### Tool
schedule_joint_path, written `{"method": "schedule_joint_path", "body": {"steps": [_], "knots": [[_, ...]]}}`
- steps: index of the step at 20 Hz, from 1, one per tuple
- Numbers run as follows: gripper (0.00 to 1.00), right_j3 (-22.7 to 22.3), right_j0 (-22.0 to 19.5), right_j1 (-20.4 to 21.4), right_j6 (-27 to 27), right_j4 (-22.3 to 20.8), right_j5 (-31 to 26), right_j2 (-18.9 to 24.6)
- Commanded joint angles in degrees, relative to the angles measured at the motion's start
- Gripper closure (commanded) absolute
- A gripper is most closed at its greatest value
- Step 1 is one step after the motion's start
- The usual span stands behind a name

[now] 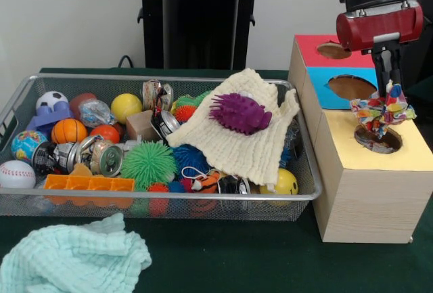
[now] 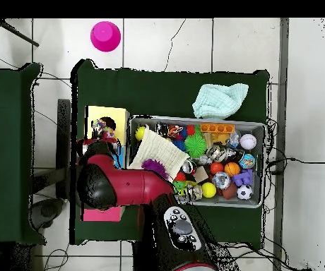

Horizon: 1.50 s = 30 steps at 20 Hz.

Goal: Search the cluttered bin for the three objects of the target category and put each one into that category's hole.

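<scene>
Gripper (image 1: 388, 83) hangs over the yellow section of the sorting box (image 1: 369, 191), fingers (image 1: 384, 70) clenched on a multicoloured crumpled wrapper (image 1: 382, 111), probably foil or cloth. The wrapper dangles straight at 6 o'clock from the fingers, directly above the yellow hole (image 1: 377, 139), its lower edge at the rim. Release looks next.

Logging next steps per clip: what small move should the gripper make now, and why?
Probably open and release: the gripper holds the crumpled multicoloured patterned cloth directly above the round hole in the wooden box's yellow section, the cloth's lower edge nearly at the opening.
</scene>
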<state>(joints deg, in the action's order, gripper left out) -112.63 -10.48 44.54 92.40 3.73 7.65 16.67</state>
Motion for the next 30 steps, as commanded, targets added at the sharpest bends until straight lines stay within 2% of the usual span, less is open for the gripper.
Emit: {"method": "schedule_joint_path", "body": {"steps": [1, 5, 10, 15, 30], "knots": [[1.0, -2.73, -0.49, -0.39, 15.76, 0.83, 3.44, 3.5], [1.0, -2.43, -0.74, -0.03, 15.46, 0.69, 3.23, 3.6], [1.0, -2.39, -1.25, 2.53, 15.65, 1.77, 0.79, 4.42], [1.0, -1.73, -1.64, 2.78, 15.48, 1.88, 0.53, 4.81], [1.0, -0.58, -0.92, -1.99, 13.98, -1.74, 8.03, 3.22]]}}
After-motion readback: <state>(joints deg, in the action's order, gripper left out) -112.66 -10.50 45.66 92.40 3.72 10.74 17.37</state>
